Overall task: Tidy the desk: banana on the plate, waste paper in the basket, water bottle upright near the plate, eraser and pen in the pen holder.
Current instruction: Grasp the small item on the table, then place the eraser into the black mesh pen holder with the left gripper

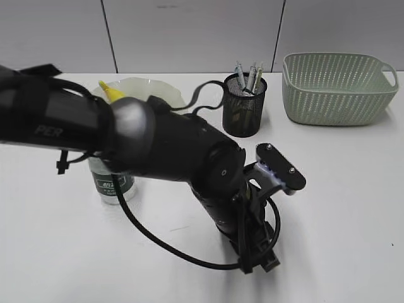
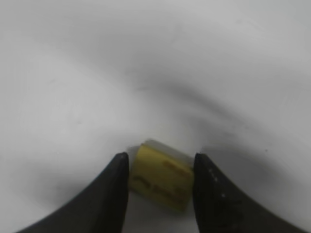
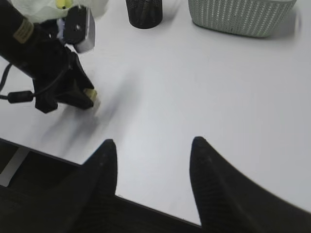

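Against the wide plain white desk [image 2: 97,73], a small yellow block-shaped eraser [image 2: 160,177] with a pale end is seen directly between the two dark fingers of the left gripper [image 2: 160,187] in the left wrist view. Its sides sit against the inner faces of both fingers; whether it is firmly clamped, and whether it is off the tabletop, cannot be told. Its longer axis runs away from the gripper and slightly toward the gripper's left, so the jaws span its short width.

In the exterior view the left arm is bent steeply down to the desk at the near centre, and the eraser itself is hidden beneath it. In the right wrist view a yellow corner of the eraser [image 3: 90,92] shows at the tip of the left gripper [image 3: 85,99].

The right gripper [image 3: 153,160] is held apart with nothing between its fingers, hovering at the near desk edge, well away from the eraser, so the left arm is judged the nearer one.

Beyond the left gripper stands the black metal mesh cylinder pen holder [image 1: 245,107], already holding pens; the eraser would be carried up and away toward it.
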{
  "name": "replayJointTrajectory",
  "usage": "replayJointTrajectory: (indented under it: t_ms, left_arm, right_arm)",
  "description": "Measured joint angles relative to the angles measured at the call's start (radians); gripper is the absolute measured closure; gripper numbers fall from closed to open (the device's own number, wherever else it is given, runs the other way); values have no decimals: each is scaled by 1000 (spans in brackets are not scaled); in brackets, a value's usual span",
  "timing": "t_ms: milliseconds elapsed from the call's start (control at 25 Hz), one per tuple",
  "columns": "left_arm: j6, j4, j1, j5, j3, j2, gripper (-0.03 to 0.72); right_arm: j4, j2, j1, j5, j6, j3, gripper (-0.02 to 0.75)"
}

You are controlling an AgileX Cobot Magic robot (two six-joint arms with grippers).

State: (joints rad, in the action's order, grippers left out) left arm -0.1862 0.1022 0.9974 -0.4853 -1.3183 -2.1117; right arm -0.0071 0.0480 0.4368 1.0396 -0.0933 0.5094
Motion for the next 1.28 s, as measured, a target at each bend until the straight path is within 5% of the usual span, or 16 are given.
replayJointTrajectory:
  t_ms: [160,520,1040,1280]
  left_arm:
    - [0,4,-55,54,-55,89,385]
    - [1,29,-256,524,-220,114,386]
    - [1,93,-273,741,-267,-104,387]
    - [1,103,-276,760,-267,-111,254]
  right_arm:
    - [0,0,0,0,0,0,346]
    - [0,0,0,0,0,0,346]
    - [0,0,0,0,0,0,346]
    - [0,0,0,1,0,0,346]
